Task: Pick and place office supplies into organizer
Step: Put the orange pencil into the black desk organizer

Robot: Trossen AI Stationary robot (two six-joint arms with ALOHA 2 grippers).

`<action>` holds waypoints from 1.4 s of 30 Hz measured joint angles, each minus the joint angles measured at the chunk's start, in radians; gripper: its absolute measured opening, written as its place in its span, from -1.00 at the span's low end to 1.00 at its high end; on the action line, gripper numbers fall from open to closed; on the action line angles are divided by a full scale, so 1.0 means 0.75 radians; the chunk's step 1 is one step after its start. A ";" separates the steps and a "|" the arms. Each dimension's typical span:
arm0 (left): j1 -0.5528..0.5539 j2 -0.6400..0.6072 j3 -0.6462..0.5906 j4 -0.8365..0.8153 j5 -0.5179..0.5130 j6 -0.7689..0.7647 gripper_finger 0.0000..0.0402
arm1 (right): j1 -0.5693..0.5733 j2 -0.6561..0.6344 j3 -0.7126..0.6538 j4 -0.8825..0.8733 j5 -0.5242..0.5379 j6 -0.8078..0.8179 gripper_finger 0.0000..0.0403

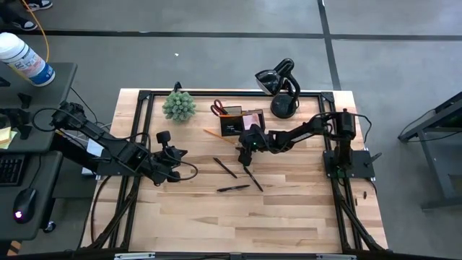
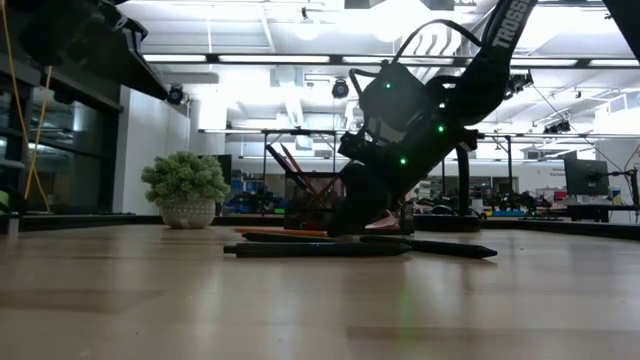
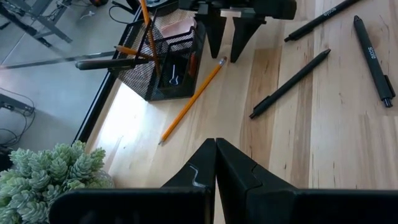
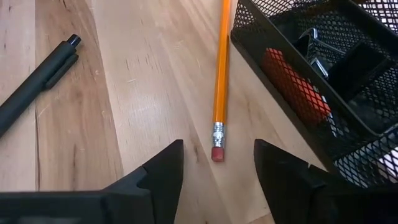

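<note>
At bench centre, right claw [image 4: 214, 163]: half open, holding nothing, straddling the eraser end of the orange pencil [image 4: 219, 74].
Pencil: flat on the bench [image 1: 303, 217], just beside the mesh organizer [image 1: 242, 121].
Pens [image 1: 232, 188]: three, loose, nearer than the organizer.
Left claw [image 3: 216, 163]: pinched closed, empty, left of the pens.

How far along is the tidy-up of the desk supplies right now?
Partly done: the scissors and a pencil already stand in the organizer. The open right gripper is over the loose pencil beside it. Three pens lie on the table. The left gripper waits shut.
</note>
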 joint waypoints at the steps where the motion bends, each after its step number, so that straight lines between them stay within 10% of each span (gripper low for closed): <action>1: 0.000 0.000 0.000 0.000 0.000 0.000 -1.00 | 0.000 -0.001 0.000 -0.005 0.000 0.000 -0.14; 13: 0.000 0.000 0.000 0.000 -0.001 -0.012 -1.00 | 0.000 -0.002 -0.002 -0.015 -0.027 0.000 -0.61; 42: 0.000 0.000 0.000 -0.001 -0.009 -0.023 -1.00 | 0.000 0.002 0.036 -0.075 -0.083 -0.010 -0.81</action>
